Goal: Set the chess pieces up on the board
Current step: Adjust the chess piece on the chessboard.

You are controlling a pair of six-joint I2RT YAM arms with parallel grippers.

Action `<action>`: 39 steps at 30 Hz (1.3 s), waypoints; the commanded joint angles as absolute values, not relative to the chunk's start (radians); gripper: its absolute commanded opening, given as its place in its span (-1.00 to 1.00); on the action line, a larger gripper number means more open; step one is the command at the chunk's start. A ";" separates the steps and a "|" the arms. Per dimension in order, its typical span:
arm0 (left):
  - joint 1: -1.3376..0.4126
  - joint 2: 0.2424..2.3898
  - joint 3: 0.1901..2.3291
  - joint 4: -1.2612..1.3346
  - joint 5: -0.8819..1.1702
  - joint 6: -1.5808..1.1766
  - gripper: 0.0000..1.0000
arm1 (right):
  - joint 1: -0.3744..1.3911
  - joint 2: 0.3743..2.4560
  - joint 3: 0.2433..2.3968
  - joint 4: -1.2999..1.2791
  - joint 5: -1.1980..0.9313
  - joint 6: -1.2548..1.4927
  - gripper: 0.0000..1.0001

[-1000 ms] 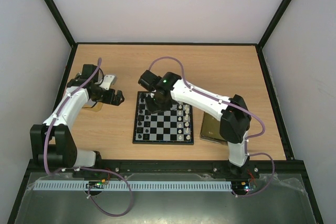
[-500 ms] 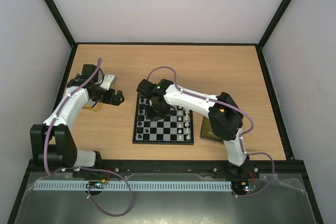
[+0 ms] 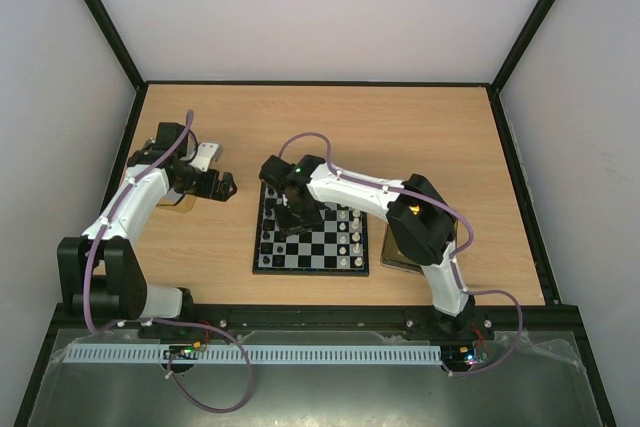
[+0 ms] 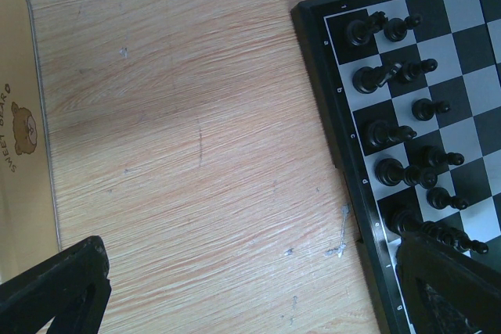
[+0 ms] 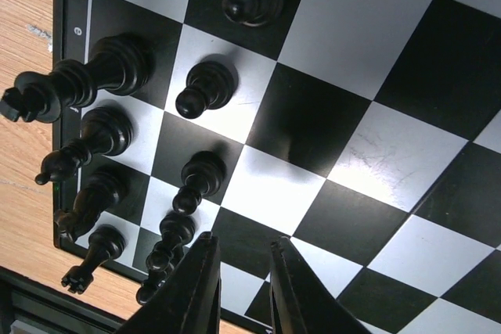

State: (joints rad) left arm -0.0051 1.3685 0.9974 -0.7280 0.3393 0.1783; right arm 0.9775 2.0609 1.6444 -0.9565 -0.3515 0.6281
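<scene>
The board (image 3: 310, 270) lies mid-table. Black chess pieces (image 3: 268, 231) stand in its two left columns, white ones (image 3: 352, 237) in its two right columns. My right gripper (image 3: 290, 209) hovers low over the board's left part; in the right wrist view its jaws (image 5: 243, 240) stand a narrow gap apart with nothing between them, just right of a row of black pawns (image 5: 196, 181). My left gripper (image 3: 217, 171) hangs wide open and empty over bare wood left of the board; the left wrist view shows the board's corner (image 4: 313, 17) with black pieces (image 4: 387, 132).
A gold tin (image 3: 400, 252) lies right of the board, partly under the right arm. Another gold tin part (image 4: 19, 138), printed with a bear, lies under the left arm at the table's left side. Black frame rails (image 3: 515, 177) edge the table.
The right arm has come down over the board, its gripper lowering toward the black pieces with jaws slightly narrower. The left arm has not moved.
</scene>
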 commanded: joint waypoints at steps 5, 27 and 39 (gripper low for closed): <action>0.004 1.347 0.989 -0.738 0.335 0.173 0.98 | 0.988 2.093 1.648 -0.946 -0.380 0.623 -0.66; 0.005 1.354 0.989 -0.738 0.333 0.176 0.98 | 0.995 2.145 1.693 -0.934 -0.388 0.621 -0.71; 0.005 1.362 0.988 -0.738 0.339 0.177 0.98 | 0.995 2.138 1.677 -0.940 -0.367 0.617 -0.71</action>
State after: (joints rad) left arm -0.0048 1.3613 0.9974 -0.7277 0.3359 0.1787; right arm 0.9897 2.1304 1.6749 -0.9302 -0.3866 0.6277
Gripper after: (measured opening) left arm 0.991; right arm 0.144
